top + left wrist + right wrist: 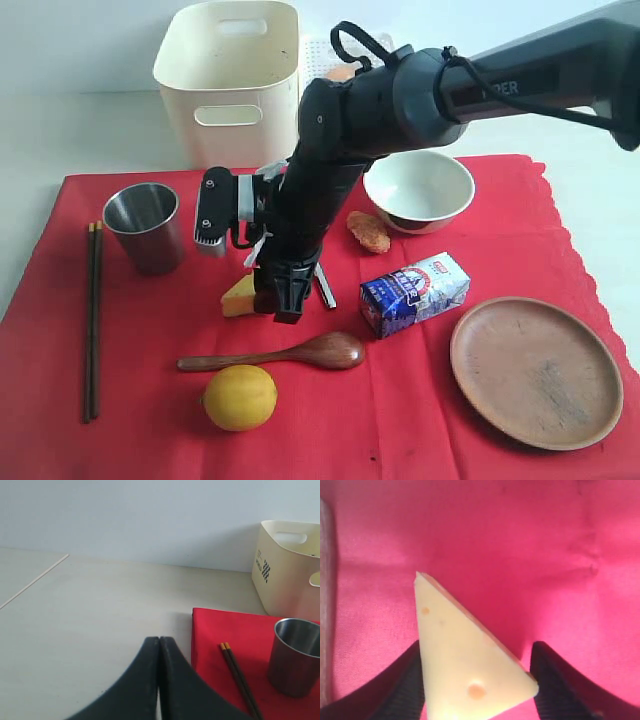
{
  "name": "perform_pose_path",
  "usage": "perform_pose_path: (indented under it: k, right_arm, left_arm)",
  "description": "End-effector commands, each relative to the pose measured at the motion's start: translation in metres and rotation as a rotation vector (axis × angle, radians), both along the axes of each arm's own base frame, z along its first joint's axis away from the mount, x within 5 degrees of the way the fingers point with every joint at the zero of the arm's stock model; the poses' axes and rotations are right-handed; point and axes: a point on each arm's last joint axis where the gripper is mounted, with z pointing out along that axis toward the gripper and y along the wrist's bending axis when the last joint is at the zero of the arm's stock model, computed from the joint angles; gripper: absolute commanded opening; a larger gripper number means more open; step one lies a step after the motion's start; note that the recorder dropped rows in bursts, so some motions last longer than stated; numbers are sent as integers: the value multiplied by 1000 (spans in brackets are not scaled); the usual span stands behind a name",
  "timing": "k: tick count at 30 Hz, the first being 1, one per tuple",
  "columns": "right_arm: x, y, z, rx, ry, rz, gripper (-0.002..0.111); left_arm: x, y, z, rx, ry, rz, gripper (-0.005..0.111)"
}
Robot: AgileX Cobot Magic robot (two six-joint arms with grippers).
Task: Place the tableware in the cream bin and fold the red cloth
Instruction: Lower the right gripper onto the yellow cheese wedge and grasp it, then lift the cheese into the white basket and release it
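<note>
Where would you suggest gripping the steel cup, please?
At the rim, from above: the cup stands upright with its mouth open, so one finger can go inside and one outside the wall. I'd favour the side away from the chopsticks beside it.

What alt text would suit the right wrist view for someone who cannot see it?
A pale triangular cheese wedge with small orange spots lies on the red cloth, closely flanked by the dark jaws of the right gripper. They grip it.
</note>
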Motion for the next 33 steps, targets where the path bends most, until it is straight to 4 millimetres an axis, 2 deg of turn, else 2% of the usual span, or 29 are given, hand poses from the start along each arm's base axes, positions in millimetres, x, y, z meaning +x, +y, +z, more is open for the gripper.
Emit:
perform_pose_path:
  k: [1,8,17,23,27,33]
  right_arm:
    - [-1,1,1,9,-1,-5,22]
    - [1,3,8,26,-11,-7,22]
    - [-1,2,38,78,-37,-10,21]
    - [-3,0,63,116,-79,-6,13]
    - [-1,-1,81,159,-114,-84,0]
    - [14,-12,97,199,-176,-195,0]
  left_arm:
    - [0,-1,0,-7,-5,-8,1]
    - [0,-1,0,-7,-5,-8,1]
    - [0,-1,0,-7,-5,-8,1]
    - [0,-1,0,-7,-5,-8,1]
    - [0,-1,0,-7,-5,-8,1]
    - [0,-1,0,-7,-5,-8,1]
